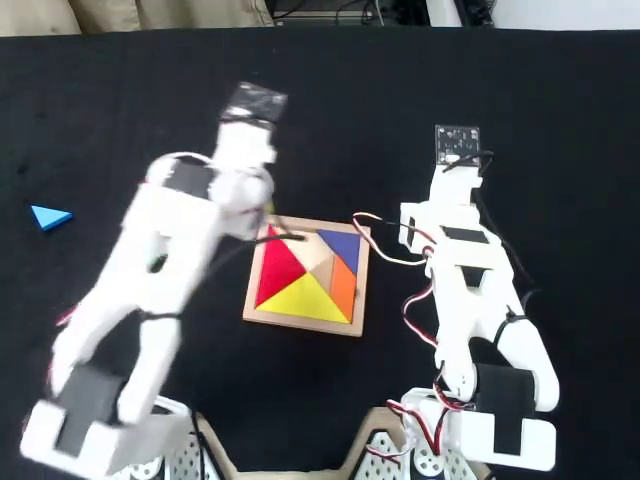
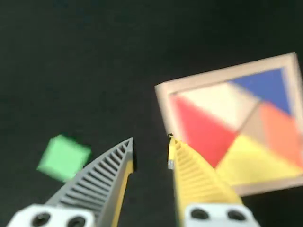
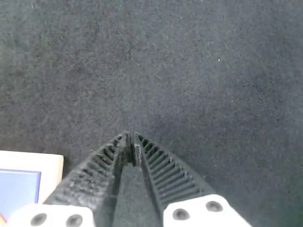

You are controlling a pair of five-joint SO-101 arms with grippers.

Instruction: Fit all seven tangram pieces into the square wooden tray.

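Left wrist view: left gripper (image 2: 150,142) fingers (image 2: 189,170) slightly parted, empty, beside tray (image 2: 213,74).

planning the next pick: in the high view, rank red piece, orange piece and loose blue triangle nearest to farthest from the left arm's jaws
1. red piece, in the left half of the tray
2. orange piece, at the tray's right edge
3. blue triangle, loose, far out to the left

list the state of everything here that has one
wooden tray, partly filled, bare wood showing between the pieces
green piece, lying loose outside the tray
blue triangle, lying loose, far from the tray
left gripper, open, empty
right gripper, shut, empty
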